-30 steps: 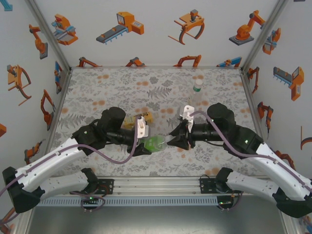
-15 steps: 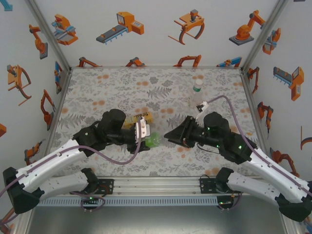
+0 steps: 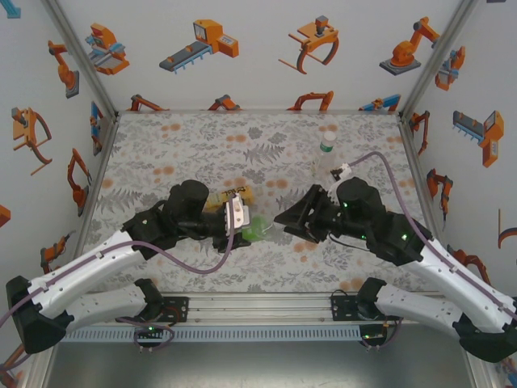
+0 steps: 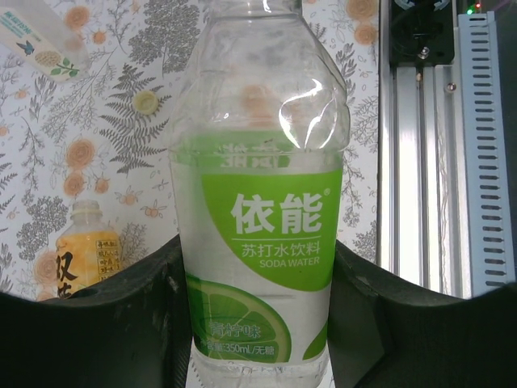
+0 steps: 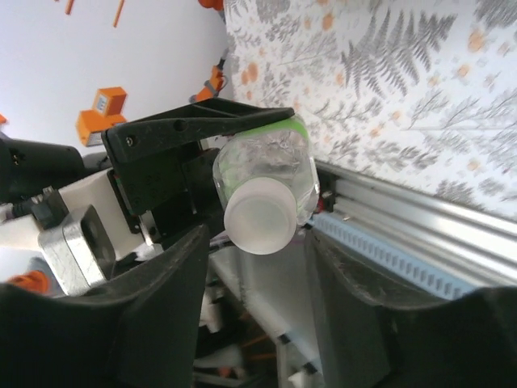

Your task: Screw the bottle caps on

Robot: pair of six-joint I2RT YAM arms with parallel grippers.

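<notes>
Got a clear bottle (image 4: 258,226), lime-green label, clamped sideways in the left gripper (image 4: 258,319) above mid-worktop (image 3: 202,145). Pale round cap (image 5: 260,217) on its neck, framed by the right gripper's (image 5: 255,238) spread-apart fingers (image 5: 161,307).

Clear glossy plastic bottle (image 4: 258,202) — matt pale cap (image 5: 260,217) — ribbed metal rail (image 4: 420,162)

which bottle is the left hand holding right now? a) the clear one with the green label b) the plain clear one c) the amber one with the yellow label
a: the left hand is clamped on the green-label bottle, one finger on each side, with the amber bottle apart from it.
</notes>
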